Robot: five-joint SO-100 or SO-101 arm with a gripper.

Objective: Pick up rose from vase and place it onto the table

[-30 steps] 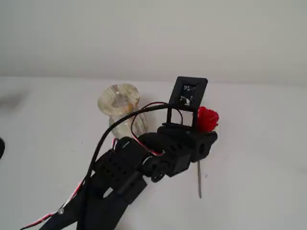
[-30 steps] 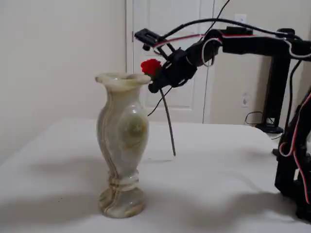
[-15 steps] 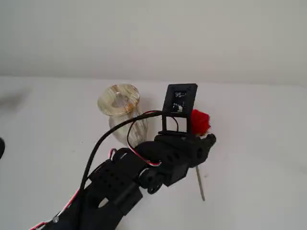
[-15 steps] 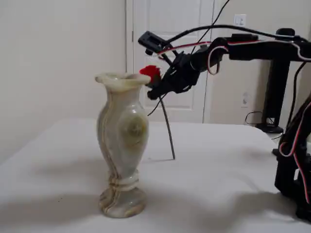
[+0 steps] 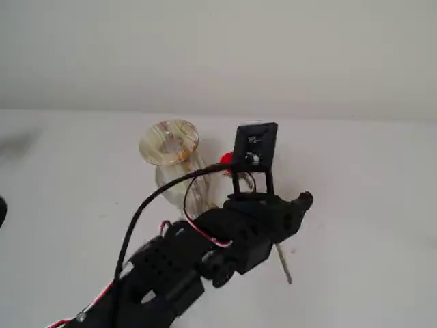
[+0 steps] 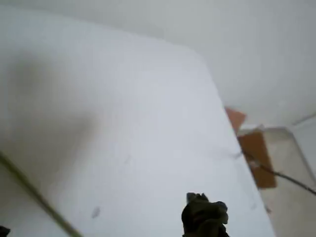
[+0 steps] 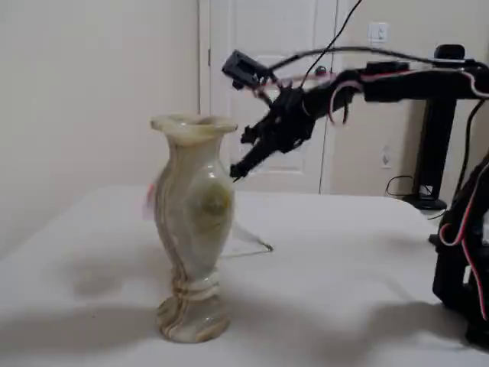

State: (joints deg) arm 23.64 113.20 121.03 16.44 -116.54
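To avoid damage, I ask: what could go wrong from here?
1. The small red rose on its thin grey-green stem looks blurred and seems to be dropping beside the tall streaked stone vase. It may strike the vase.
2. The open black gripper hangs close to the vase rim. A sideways move could topple the narrow-footed vase.

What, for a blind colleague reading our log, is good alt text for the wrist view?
A blurry white table fills most of the picture, with the dark gripper at the bottom edge. A thin greenish line, probably the stem of the rose, crosses the lower left corner.
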